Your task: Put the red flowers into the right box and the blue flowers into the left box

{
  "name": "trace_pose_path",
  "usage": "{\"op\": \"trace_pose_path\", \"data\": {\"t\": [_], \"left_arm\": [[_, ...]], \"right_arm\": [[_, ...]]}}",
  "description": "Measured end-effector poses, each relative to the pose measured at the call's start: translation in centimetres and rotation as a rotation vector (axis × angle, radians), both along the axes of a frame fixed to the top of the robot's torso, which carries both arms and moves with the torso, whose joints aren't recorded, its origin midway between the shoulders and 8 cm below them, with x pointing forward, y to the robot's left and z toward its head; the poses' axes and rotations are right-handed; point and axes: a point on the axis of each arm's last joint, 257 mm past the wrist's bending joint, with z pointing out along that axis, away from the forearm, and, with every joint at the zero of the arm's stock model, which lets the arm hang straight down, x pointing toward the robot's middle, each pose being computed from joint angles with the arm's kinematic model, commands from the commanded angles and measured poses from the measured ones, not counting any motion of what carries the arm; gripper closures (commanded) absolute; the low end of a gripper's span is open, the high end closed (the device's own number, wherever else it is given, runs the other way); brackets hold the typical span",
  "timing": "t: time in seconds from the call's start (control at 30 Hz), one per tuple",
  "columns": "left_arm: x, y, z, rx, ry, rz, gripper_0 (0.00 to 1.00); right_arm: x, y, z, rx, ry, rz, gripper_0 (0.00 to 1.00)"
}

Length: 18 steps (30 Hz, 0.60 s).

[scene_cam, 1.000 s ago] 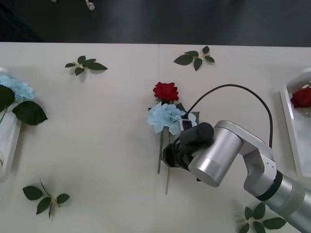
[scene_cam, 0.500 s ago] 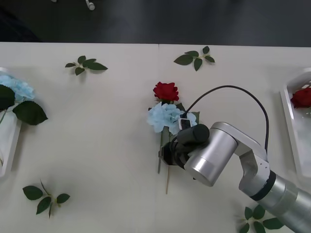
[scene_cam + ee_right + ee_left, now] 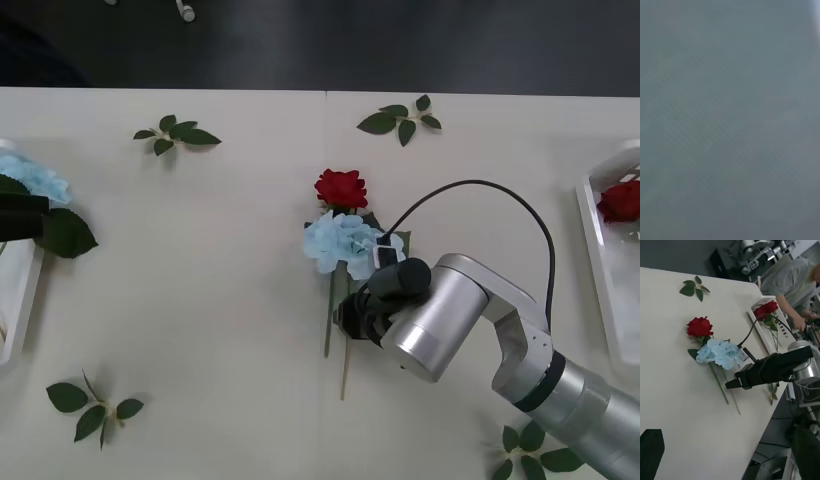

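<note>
At the far left edge of the table (image 3: 200, 300) sits the left box (image 3: 18, 310), with pale blue flowers (image 3: 30, 180) lying in it and a big dark leaf (image 3: 65, 232) spilling over its rim onto the tabletop. A small black piece of the left gripper (image 3: 22, 217) pokes in just above that leaf, over the box; I cannot tell whether its fingers are apart or together. Near that corner, closer to the robot, lies a loose leaf sprig (image 3: 95, 405), and another sprig (image 3: 177, 133) rests toward the far side. In the middle of the table a red rose (image 3: 341, 187) lies touching a blue flower cluster (image 3: 341, 243), their thin stems (image 3: 330, 320) running side by side toward the robot. The right gripper (image 3: 352, 318) is down at those stems, just below the blue cluster; from the left wrist view its black fingers (image 3: 733, 383) are right beside the stems, but how far apart they are and whether they are clamped on a stem I cannot tell. A third leaf sprig (image 3: 402, 118) lies beyond the flowers, and a fourth (image 3: 535, 455) sits near the right arm's silver forearm (image 3: 440, 320). At the far right edge stands the right box (image 3: 600, 260), holding red roses (image 3: 765, 310).
</note>
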Motion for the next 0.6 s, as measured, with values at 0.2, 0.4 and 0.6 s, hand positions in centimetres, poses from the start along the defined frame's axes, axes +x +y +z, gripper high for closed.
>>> {"op": "trace_pose_path", "data": {"t": [0.2, 0.4, 0.6], "left_arm": [[0.1, 1.4, -1.6, 0.017, -0.171, -0.162, 0.0], [1.4, 2.7, -3.1, 0.076, -0.336, -0.205, 0.0], [2.3, 2.9, -3.6, 0.147, -0.369, -0.216, 0.0]], "right_arm": [[1.2, 0.1, 0.5, 0.003, -0.054, 0.005, 0.01], [1.2, 0.0, 0.2, -0.019, -0.067, 0.015, 0.4], [1.6, -0.4, 0.1, -0.028, -0.067, 0.01, 1.0]]}}
